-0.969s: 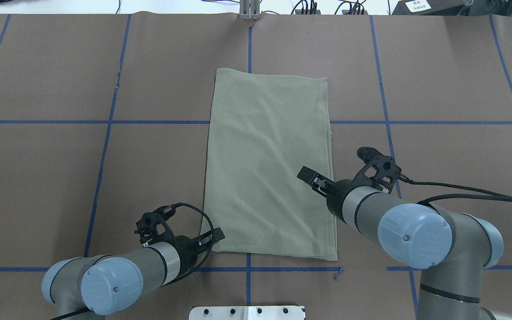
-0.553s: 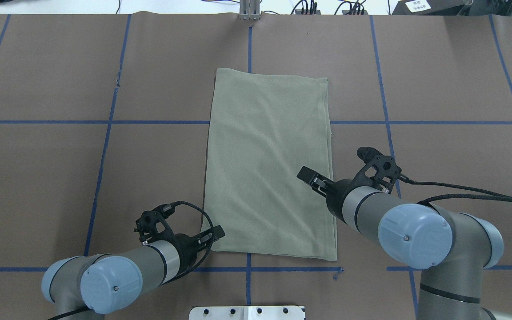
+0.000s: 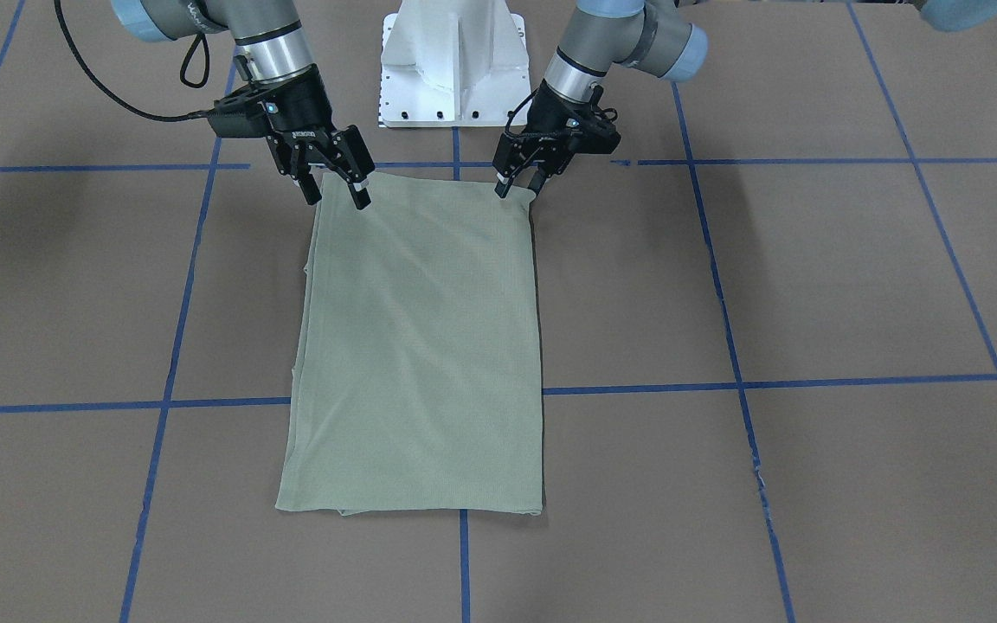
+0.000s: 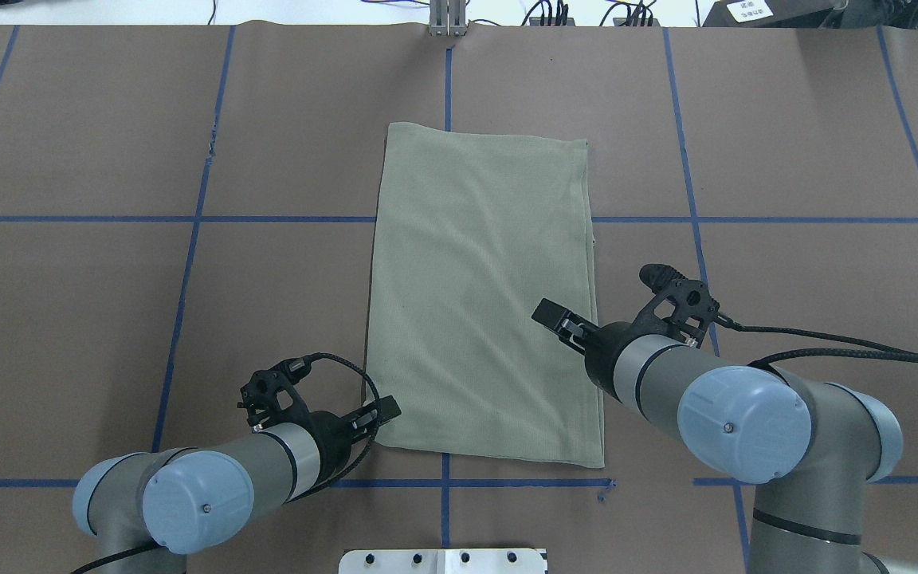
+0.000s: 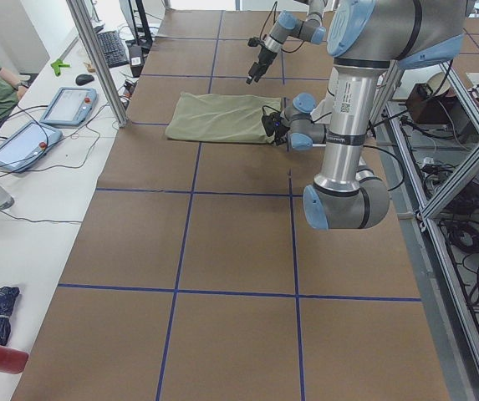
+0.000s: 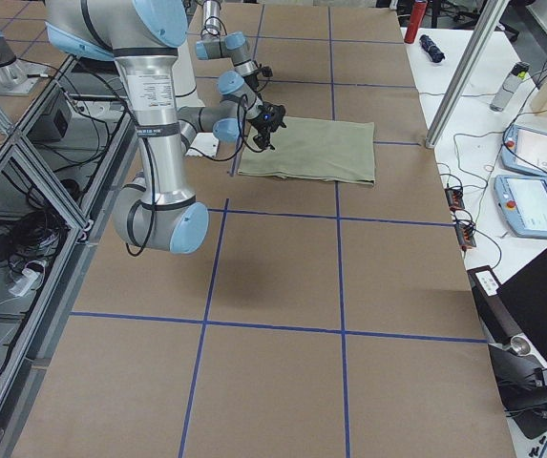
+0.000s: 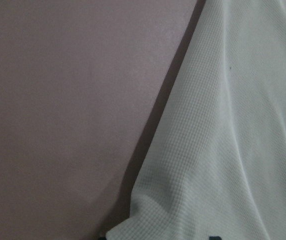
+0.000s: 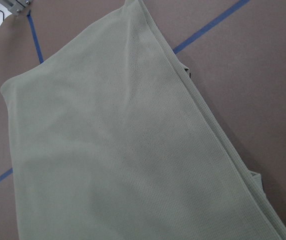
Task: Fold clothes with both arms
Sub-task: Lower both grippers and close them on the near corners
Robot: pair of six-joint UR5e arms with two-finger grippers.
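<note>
The only writing in view is not readable. A white label beyond the far edge of the counter carries dark print, and the body of the right claw has a small white mark, but both are too small to make out. The shirt shows only its plain sage-green knit surface.

The shirt lies flat in the middle of the counter, folded into a long rectangle. Its short edges are toward the robot and away from it, and it crosses one of the blue tape lines.

The left claw is low at the shirt's near corner on the robot's left side. Its fingers are spread a little, one on each side of that corner. In the left wrist view the corner is slightly raised and wrinkled between the two dark fingertips, and the claw does not pinch it.

The right claw is spread wide and holds nothing. It hangs above the near part of the shirt, close to the edge on the robot's right side. In the right wrist view the cloth lies smooth below it.
</note>
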